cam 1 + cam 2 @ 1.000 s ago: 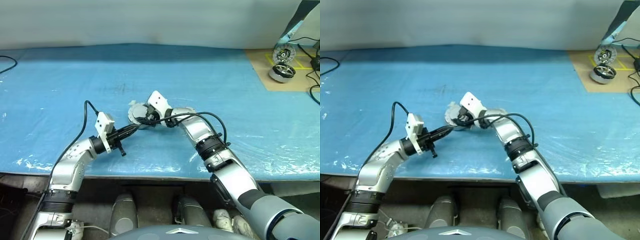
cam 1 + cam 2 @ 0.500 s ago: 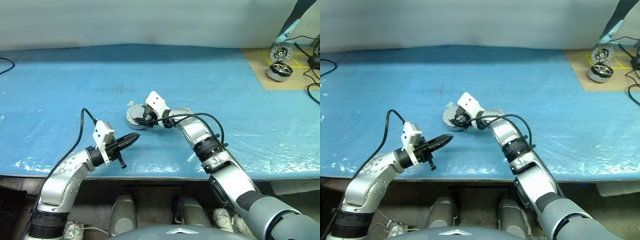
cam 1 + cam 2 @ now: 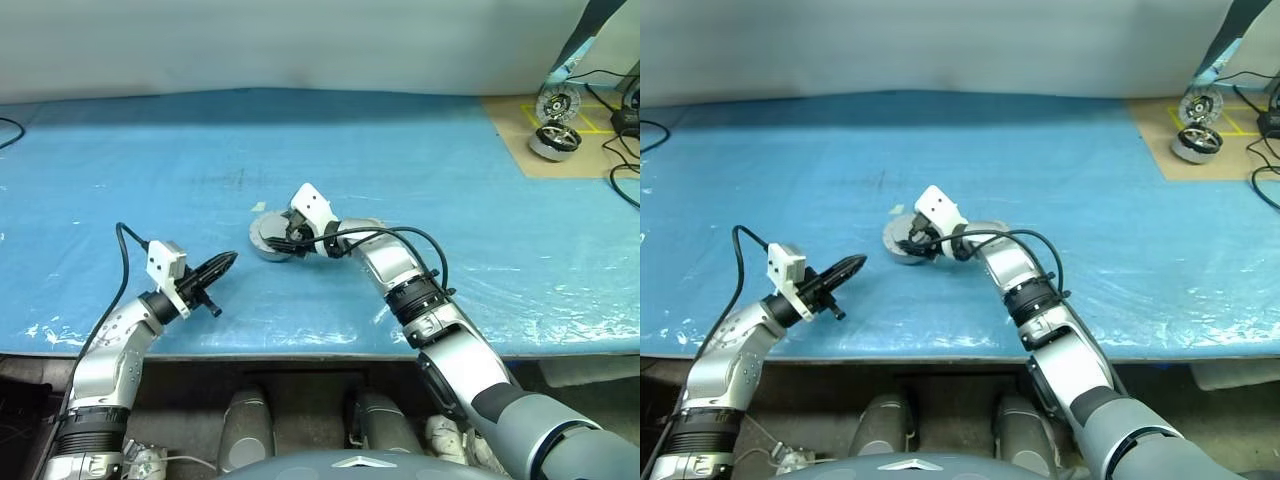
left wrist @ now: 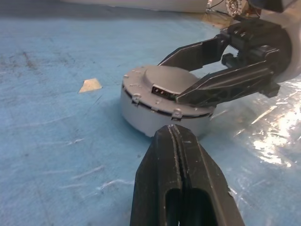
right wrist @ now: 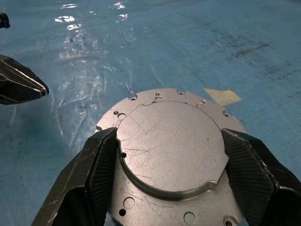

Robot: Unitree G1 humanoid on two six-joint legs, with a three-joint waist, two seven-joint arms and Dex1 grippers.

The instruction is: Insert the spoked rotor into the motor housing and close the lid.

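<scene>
Near the middle of the blue-covered counter (image 3: 420, 150), the motor housing (image 4: 155, 113) is seen resting flat, with the lid (image 5: 169, 150) seated on top, smooth domed face upward. The right gripper (image 5: 171, 165) is positioned over this assembly with its jaws spread wide. One black finger (image 5: 96, 174) is set against one side of the lid's raised centre, and the other finger is set against the opposite side. The lid's flat flange, with small holes and notches along its edge, is visible between and beyond the two fingers. The spoked rotor cannot be made out, as the closed lid covers the inside of the housing.

The left gripper (image 3: 215, 268) is held apart from the housing, on the robot's left and nearer the counter's front edge. Its jaws are pressed fully together, with nothing between them, and its tips are pointed toward the housing.

A small tan scrap of tape (image 4: 90, 85) is seen lying flat on the counter just beside the housing, on the far side from the robot. At the far right corner, a brown board (image 3: 560, 135) with yellow lines carries two further round metal parts (image 3: 553, 140), well apart from the work area. Black cables (image 3: 625, 150) are laid beside that board. A clear plastic film is seen wrinkled over the counter near the housing.
</scene>
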